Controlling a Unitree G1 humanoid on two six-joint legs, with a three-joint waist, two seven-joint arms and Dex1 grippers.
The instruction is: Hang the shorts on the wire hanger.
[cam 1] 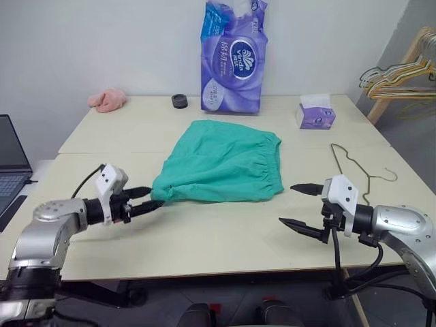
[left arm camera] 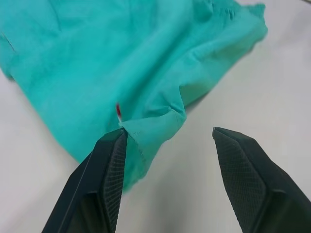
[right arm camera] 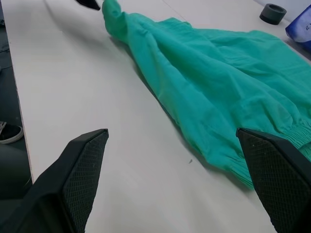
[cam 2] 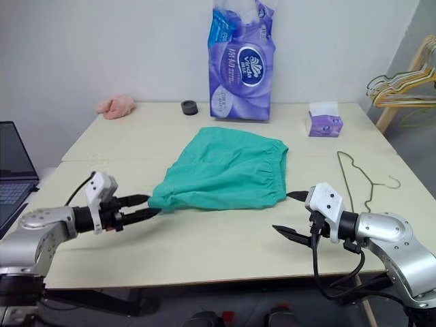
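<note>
Near the beige table's [cam 1: 204, 245] left front: left gripper [cam 1: 151, 200], jaws apart, one finger touching a raised hem corner of the teal-green fabric shorts [cam 1: 221, 163], nothing pinched. Mid-table: shorts lying flat, unhung. Front right: right gripper [cam 1: 300, 206] gaping, empty. Toward the right edge: thin dull-gold wire hanger [cam 1: 354, 170], untouched. Everything left to do.

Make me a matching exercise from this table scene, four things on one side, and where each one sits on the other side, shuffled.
Things:
1. shorts
2. wire hanger
3. pink cloth
4. tissue box

Places:
A. far left corner of the table
B. middle of the table
C. far right part of the table, behind the hanger
D. flat on the table, right of the shorts

Pairs: 1-B, 2-D, 3-A, 4-C
</note>
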